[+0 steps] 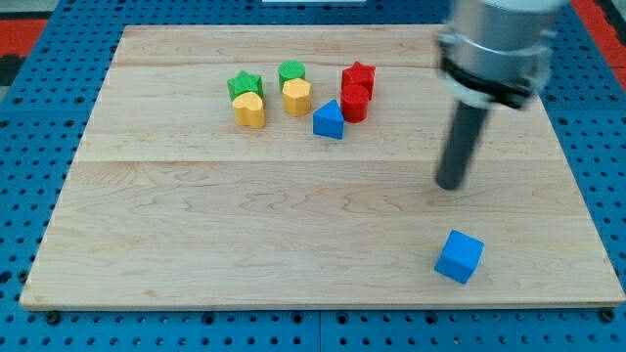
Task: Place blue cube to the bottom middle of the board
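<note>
The blue cube [460,256] lies on the wooden board [245,235] near the view's bottom right. My tip [450,185] is the lower end of the dark rod, above the cube in the view and apart from it, slightly to its left. The arm's grey body fills the view's top right.
A cluster of blocks sits at the view's top middle: a green star [245,84], a green block [291,71], a yellow heart [249,110], a yellow hexagon [296,97], a blue triangle [329,120], a red star [359,75] and a red cylinder [354,103].
</note>
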